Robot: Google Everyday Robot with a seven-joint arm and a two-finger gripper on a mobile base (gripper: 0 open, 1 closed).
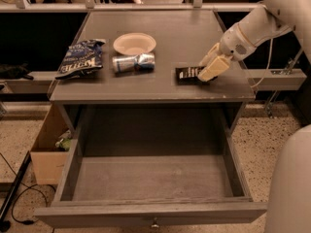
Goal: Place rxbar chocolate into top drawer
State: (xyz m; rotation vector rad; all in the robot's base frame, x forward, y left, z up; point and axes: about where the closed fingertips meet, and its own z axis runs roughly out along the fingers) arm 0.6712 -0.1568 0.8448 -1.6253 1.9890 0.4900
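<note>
Grasp step: cream two-finger gripper (212,67) at right end of flat black-wrapped rxbar chocolate (188,73); cannot tell whether clamped. Next calls for lifting, lowering into open grey wooden top drawer (150,178).

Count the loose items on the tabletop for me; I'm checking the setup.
4. The chip bag lies at left, the bowl sits just behind the can near the centre, and the bar is at right, with the hand at its right end. Nothing seems hidden.
</note>
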